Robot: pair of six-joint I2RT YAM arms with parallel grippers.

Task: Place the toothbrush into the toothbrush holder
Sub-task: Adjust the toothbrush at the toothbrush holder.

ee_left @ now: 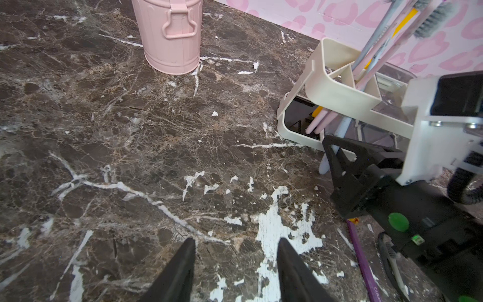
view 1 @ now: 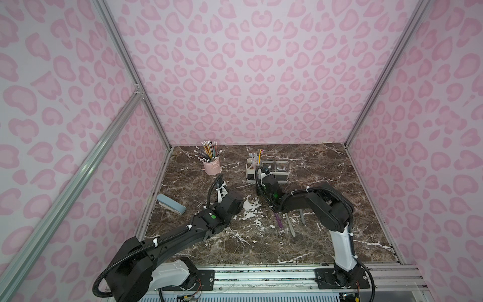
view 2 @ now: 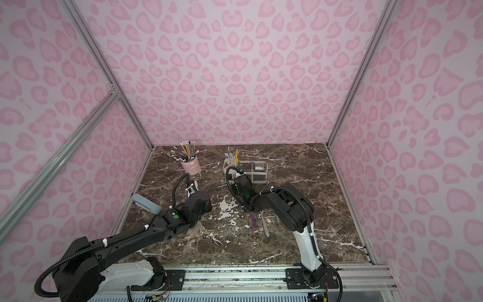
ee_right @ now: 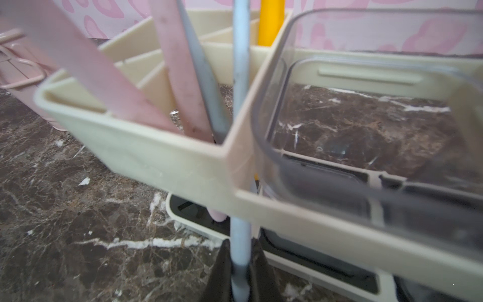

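Right wrist view, the grip: the right gripper (ee_right: 239,277) is pinched hard on the pale blue toothbrush (ee_right: 240,78), low on its handle, fingers pressed in from both sides.
Right wrist view, the toothbrush: it stands close to upright against the toothbrush holder (ee_right: 156,159). The handle slips behind the cream upper band beside the clear cup (ee_right: 366,117) and shows again below the band.
Right wrist view, the slots: pink handles (ee_right: 180,78) and a yellow handle (ee_right: 270,21) already stand in the divided end.
Left wrist view, the left gripper (ee_left: 236,241): it hovers over the bare marble table (ee_left: 104,130), fingers apart, nothing between them.
Left wrist view, the lower end: the toothbrush's blue tip pokes out past the holder's base, with the right fingers gripping just above it. Whether it touches the table, I cannot tell.
Top views, the layout: the holder sits near the back wall in both top views, and the pink pencil cup (view 1: 211,166) stands well apart on its left. The right wrist hides the grip, and the spare brushes (view 1: 290,224) lie under the right arm.
Step in hand: insertion, half done by my read. The upper handle is inside the frame and the bottom is outside it.
Next move: part the fingers and close them again, then lift until the tip clears the base edge, swing it inward and lower it into a slot, then part the fingers.
Risk: the handle could snag the band and tip the light frame.
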